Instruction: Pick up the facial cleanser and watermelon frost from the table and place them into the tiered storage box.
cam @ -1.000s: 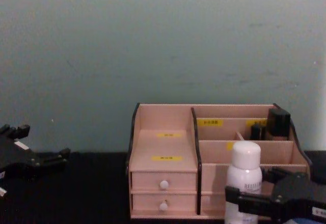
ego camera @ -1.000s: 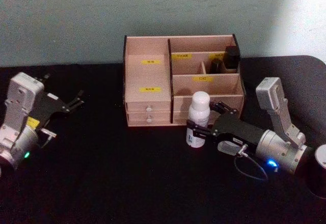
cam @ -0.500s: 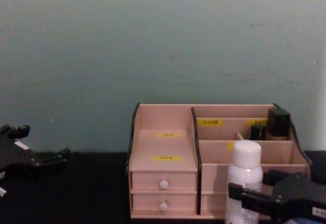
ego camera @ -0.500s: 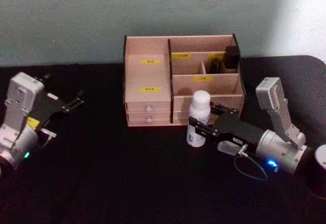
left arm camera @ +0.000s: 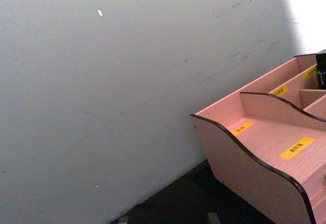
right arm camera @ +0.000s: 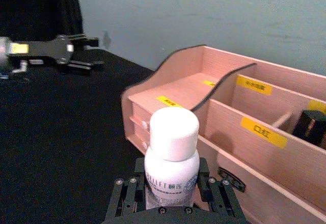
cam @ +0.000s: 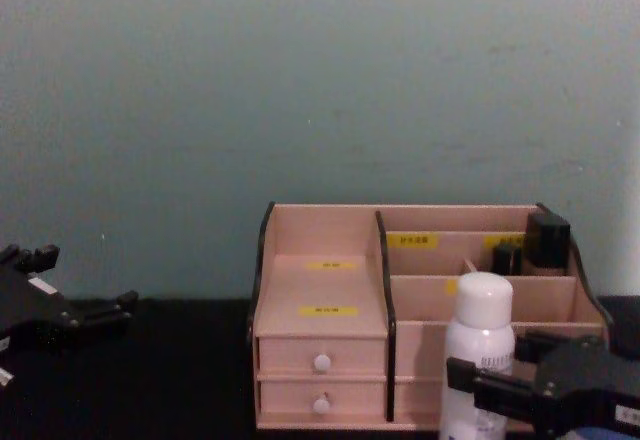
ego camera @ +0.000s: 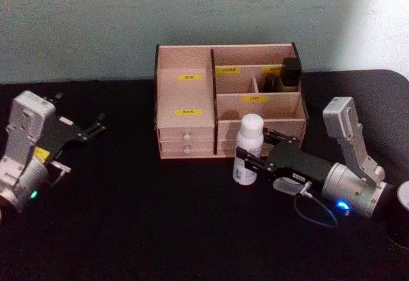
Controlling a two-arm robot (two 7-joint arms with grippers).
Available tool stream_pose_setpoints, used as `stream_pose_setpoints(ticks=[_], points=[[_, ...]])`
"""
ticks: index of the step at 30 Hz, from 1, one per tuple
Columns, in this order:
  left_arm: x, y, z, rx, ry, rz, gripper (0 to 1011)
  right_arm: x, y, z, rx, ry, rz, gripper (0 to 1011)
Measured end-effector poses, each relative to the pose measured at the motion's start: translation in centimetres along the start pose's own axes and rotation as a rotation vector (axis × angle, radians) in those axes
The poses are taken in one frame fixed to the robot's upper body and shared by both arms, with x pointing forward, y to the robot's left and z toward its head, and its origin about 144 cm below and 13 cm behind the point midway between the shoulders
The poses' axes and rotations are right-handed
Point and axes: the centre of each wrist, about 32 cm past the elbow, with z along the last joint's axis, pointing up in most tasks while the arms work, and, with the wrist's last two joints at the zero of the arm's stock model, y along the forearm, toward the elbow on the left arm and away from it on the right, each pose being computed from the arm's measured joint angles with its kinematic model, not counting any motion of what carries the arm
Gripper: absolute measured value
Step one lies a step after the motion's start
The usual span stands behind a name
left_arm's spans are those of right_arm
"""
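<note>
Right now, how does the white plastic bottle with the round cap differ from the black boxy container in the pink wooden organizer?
The white bottle is round and pale; the black container is squarish and dark. The white bottle stands in front of the pink wooden organizer, clamped in the right gripper; the black container sits inside the organizer's back right compartment, untouched. Both are upright. The left gripper is parked open, far left.
</note>
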Motion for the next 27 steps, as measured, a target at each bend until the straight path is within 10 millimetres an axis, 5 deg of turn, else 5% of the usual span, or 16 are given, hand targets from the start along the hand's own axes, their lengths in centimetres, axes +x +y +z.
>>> stream_pose_setpoints(ticks=[15,27], points=[[0.0,0.0,0.0,0.0,0.0,0.0,1001,0.5,-1.1,3.2,0.108,0.01,0.065,586],[0.0,0.0,0.0,0.0,0.0,0.0,1001,1.3,0.6,6.5,0.217,-0.037,-0.019,586]])
